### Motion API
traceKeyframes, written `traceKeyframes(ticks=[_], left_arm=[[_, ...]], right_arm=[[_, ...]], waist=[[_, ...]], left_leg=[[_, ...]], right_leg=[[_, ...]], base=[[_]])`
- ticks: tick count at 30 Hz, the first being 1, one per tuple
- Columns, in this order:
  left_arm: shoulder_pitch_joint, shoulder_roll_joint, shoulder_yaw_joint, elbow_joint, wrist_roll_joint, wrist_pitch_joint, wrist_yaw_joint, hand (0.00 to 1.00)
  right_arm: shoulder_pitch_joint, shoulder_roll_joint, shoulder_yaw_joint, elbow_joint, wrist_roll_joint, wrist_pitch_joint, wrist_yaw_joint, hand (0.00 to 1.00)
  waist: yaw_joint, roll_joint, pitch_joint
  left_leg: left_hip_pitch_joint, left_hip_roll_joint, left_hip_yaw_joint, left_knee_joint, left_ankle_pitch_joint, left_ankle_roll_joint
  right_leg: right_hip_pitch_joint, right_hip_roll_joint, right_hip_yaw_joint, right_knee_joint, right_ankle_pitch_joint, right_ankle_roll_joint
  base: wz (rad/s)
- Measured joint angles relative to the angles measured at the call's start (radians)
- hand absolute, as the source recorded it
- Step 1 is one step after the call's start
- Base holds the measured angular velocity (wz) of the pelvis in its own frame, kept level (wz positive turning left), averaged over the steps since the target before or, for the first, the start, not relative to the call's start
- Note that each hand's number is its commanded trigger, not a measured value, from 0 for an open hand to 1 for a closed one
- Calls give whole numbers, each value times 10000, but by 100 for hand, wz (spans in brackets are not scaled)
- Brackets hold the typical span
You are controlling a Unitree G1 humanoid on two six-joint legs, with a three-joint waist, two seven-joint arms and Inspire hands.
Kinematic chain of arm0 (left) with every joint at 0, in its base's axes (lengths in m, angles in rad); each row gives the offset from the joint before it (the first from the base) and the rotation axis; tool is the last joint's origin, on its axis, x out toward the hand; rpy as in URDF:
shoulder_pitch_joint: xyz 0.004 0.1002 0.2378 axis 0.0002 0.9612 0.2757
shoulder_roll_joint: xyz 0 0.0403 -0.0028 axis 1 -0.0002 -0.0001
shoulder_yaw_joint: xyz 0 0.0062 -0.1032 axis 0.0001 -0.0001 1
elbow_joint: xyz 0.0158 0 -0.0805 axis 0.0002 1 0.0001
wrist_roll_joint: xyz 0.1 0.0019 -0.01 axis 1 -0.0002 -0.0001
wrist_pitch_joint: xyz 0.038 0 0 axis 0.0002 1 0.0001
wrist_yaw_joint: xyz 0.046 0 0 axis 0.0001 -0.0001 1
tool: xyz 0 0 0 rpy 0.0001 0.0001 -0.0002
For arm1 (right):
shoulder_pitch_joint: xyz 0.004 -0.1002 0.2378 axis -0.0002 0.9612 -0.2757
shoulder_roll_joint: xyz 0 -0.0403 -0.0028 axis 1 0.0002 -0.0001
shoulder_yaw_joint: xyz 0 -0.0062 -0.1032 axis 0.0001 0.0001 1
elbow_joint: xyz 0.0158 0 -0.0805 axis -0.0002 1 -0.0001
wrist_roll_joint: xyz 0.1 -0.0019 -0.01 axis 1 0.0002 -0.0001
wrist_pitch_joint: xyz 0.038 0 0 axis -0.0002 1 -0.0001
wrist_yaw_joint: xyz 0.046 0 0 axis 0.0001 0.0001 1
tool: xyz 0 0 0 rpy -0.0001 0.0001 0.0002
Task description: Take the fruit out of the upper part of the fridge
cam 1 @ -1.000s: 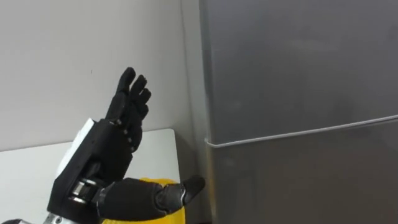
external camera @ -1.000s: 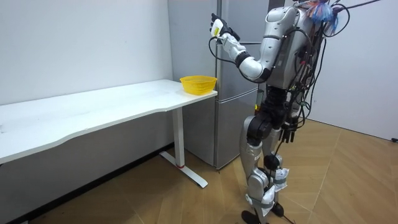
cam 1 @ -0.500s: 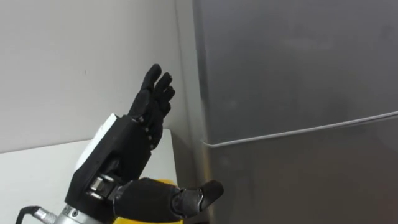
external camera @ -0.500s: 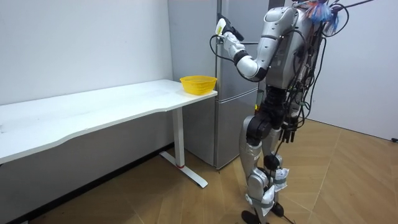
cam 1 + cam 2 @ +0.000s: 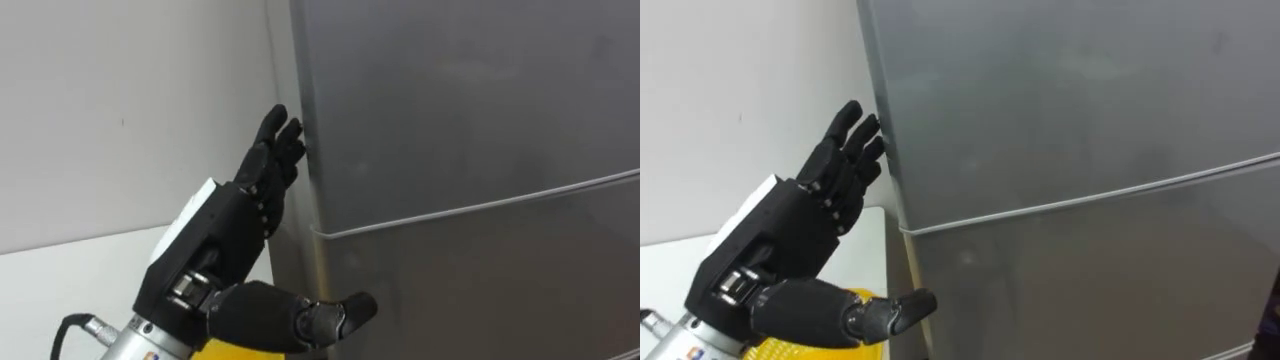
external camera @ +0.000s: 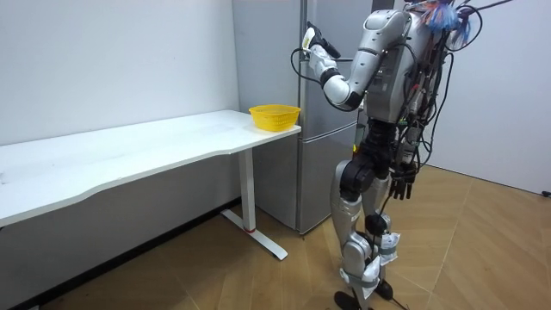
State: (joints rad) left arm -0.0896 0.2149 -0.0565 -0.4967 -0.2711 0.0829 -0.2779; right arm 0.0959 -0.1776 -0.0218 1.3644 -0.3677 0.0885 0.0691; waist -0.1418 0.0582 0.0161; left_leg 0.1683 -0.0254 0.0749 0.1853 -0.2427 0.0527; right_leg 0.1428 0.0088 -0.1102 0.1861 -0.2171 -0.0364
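Observation:
The grey fridge stands right in front of me, its upper door (image 5: 460, 100) shut above a thin seam (image 5: 480, 205) and the lower door (image 5: 480, 290). My left hand (image 5: 230, 230) is raised and open, fingers straight, with its fingertips (image 5: 290, 135) at the upper door's left edge and the thumb (image 5: 345, 310) stretched low toward the lower door. The right eye view has the same hand (image 5: 800, 230) beside the door (image 5: 1070, 100). In the room view I stand upright facing the fridge (image 6: 323, 172), left hand (image 6: 314, 39) up at its top part. My right hand (image 6: 402, 183) hangs relaxed at my side.
A yellow basket (image 6: 275, 116) sits at the end of the long white table (image 6: 129, 155) next to the fridge; part of the basket (image 5: 235, 350) shows under my left arm. A white wall (image 5: 120, 100) runs behind the table. Wooden floor lies open around me.
My left hand has moved right, from over the table to the upper door's left edge. The eye views have shifted with it.

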Motion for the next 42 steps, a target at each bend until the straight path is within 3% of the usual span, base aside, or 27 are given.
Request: traceKeyframes(ticks=[18, 21, 22, 23, 24, 29, 30, 31, 38, 42], left_arm=[[-112, 2, -19, 471, -4, 76, -106, 0], [-308, 7, 16, 681, -3, 305, -133, 0], [-324, 17, 42, 731, -13, 306, -142, 56], [-324, 26, 55, 784, -15, 306, -142, 92], [-324, 30, 55, 796, -16, 322, -142, 100], [-324, 31, 156, 796, -7, 421, -83, 97], [-324, 32, 249, 796, -6, 422, -64, 74], [-324, 34, 414, 795, -4, 422, -15, 0], [-324, 42, 470, 792, -5, 420, 117, 0], [-324, 95, 299, 793, -7, 421, 106, 0]], right_arm=[[-50, 3, -11, -41, -309, 238, 222, 0], [-55, 3, -12, -64, -311, 312, 351, 0], [-59, 3, -8, -70, -311, 365, 391, 0], [-52, 3, -9, -70, -311, 375, 398, 0], [-47, 4, -10, -76, -311, 379, 410, 0], [-20, 2, -6, -95, -309, 440, 494, 0], [-18, 2, -3, -95, -311, 440, 505, 0], [-15, 0, -2, -93, -311, 440, 505, 0], [-67, -142, 9, -43, -307, 416, 416, 0], [-61, -162, 262, -30, -303, 416, 365, 0]], waist=[[-162, -145, -11], [-160, -189, -19], [-149, -195, -20], [-159, -194, -21], [-164, -194, -21], [-156, -197, -44], [-159, -199, -45], [-144, -205, -52], [-140, -168, -111], [-152, -130, -100]], left_leg=[[68, 6, 52, -9, 0, -1], [74, 6, 51, -8, 0, -1], [84, 6, 70, -8, 0, 0], [94, 6, 55, -7, 0, -1], [94, 7, 43, -5, 0, -1], [97, 10, 59, 1, 0, -1], [98, 11, 69, 1, 0, -1], [99, 12, 71, 2, 0, -1], [105, 2, 73, 1, 0, 0], [73, 4, 76, 1, 0, 0]], right_leg=[[-5, 3, 52, 28, 2, 1], [-6, 5, 57, 21, 2, 1], [-9, 9, 87, 25, 1, 1], [-16, 14, 122, 20, 1, 1], [-21, 14, 128, 20, 1, 1], [-30, 16, 139, 41, 2, 0], [-30, 17, 137, 41, 2, 0], [-25, 17, 127, 40, 3, -1], [35, -5, 40, 26, 14, 13], [60, -8, -36, 1, 13, 14]], base=[[0], [0], [-5], [-6], [-4], [0], [0], [5], [2], [7]])
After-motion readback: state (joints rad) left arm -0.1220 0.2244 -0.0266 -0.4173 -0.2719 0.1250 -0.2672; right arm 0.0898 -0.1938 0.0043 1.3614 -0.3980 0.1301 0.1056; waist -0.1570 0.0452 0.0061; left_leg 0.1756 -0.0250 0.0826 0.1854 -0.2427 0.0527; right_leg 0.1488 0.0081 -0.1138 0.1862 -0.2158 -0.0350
